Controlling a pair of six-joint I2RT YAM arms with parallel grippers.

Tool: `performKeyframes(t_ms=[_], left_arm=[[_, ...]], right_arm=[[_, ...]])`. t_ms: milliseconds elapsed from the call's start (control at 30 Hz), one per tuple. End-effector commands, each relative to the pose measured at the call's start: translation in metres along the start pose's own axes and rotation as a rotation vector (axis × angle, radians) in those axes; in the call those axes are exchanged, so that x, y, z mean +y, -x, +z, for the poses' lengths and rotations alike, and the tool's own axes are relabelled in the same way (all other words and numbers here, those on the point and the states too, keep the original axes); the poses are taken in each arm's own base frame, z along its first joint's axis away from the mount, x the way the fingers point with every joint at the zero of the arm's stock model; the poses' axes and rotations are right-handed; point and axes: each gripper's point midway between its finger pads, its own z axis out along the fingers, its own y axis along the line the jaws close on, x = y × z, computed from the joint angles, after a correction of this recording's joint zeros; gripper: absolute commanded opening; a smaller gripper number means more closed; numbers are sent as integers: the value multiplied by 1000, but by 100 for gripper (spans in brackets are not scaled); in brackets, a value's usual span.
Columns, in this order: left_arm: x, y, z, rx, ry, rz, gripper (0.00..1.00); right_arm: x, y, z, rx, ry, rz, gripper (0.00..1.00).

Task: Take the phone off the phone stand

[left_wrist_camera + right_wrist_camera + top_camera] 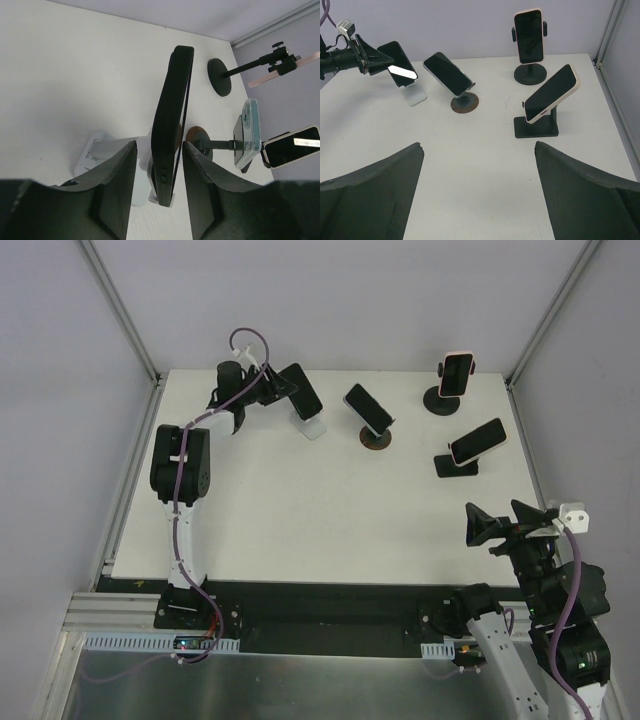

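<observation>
A black phone [302,390] leans on a small white phone stand [313,427] at the back left of the table. My left gripper [284,382] reaches it from the left. In the left wrist view the phone [172,115] stands edge-on between the two dark fingers [116,170], its foot in the white stand [107,152]. A narrow gap shows on each side, so my left gripper [159,145] is open around the phone. From the right wrist, the same phone [397,62] and stand [414,95] show far off. My right gripper [478,147] is open and holds nothing.
A dark phone [368,408] rests on a round brown-based stand [376,439]. A pink-cased phone [456,374] is clamped upright on a black pole stand [441,400]. Another pink-cased phone [478,441] tilts on a black square stand [455,466]. My right gripper [497,515] hovers at the near right.
</observation>
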Motion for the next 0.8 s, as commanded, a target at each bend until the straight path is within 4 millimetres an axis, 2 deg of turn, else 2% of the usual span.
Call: performKeyframes(t_ms=[0,167,300,500,767], left_arm=[[-25,15,2,-23,-81,43,37],[-24,9,-2,-4,-76,35,19],[-28,7,-6,9,-81,23,0],[-36,-4,-21,44,-76,25,0],[-37,-33,-49,137,-36,13,0]], right_arm=[[-2,11,-6,-41,-16,39,96],[-3,8,-6,-39,-19,48,96],[-4,7,-6,-45,-29,55,96],[-3,6,-3,-44,-25,52,96],[0,5,-1,-38,-7,40,96]])
